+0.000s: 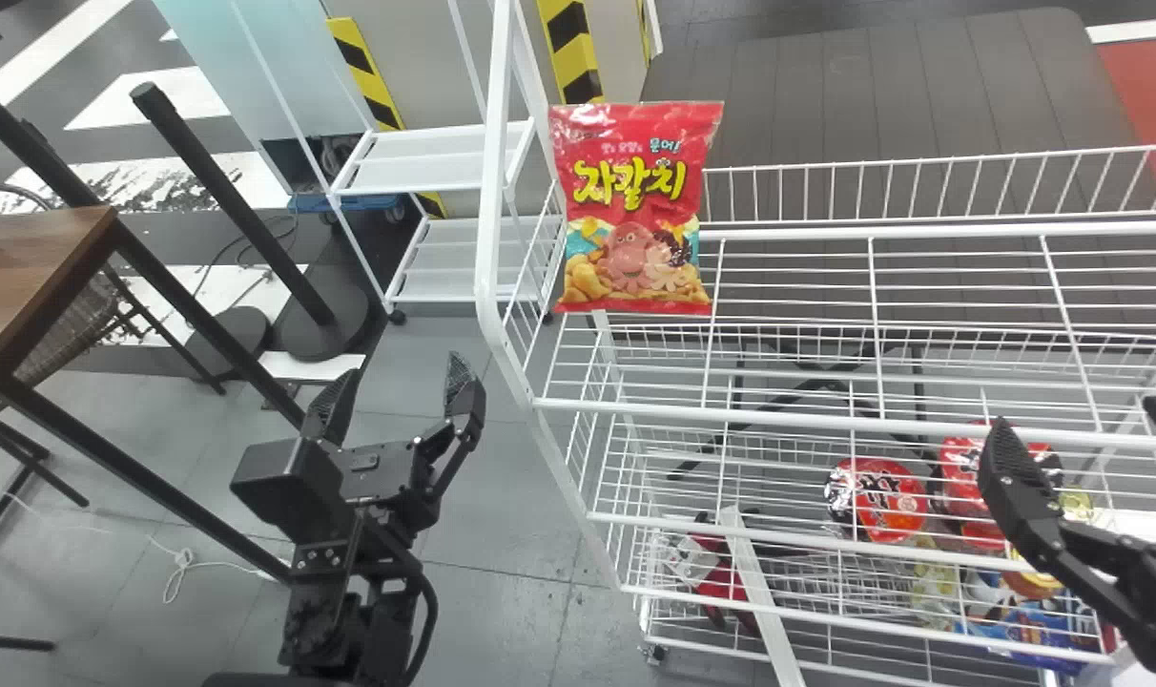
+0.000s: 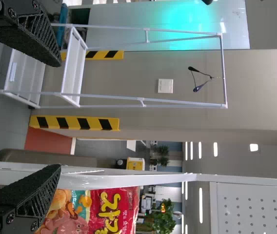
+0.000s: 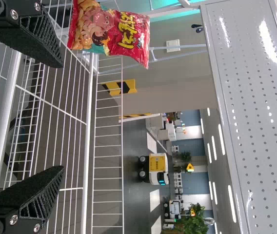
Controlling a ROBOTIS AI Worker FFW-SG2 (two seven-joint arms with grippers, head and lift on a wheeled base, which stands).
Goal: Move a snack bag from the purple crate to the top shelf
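Observation:
My left gripper (image 1: 397, 391) stands open left of the white rack in the head view, nothing between its fingers; the left wrist view shows the same gripper (image 2: 55, 114) with its fingers wide apart. At the head view's right edge, my right gripper (image 1: 1079, 429) is open in front of the rack; in the right wrist view this gripper (image 3: 60, 117) holds nothing. The red snack bag (image 1: 635, 210) stands upright at the left end of the top shelf (image 1: 797, 277), apart from both grippers. The bag (image 3: 111, 31) also appears in the right wrist view, and the bag (image 2: 99, 209) partly in the left wrist view.
The rack's white left post (image 1: 490, 191) rises between my left gripper and the bag. Red packs (image 1: 878, 498) and other snacks lie on the lower levels. A perforated white panel (image 3: 250, 112) borders the rack. A brown table (image 1: 49, 277) stands at far left.

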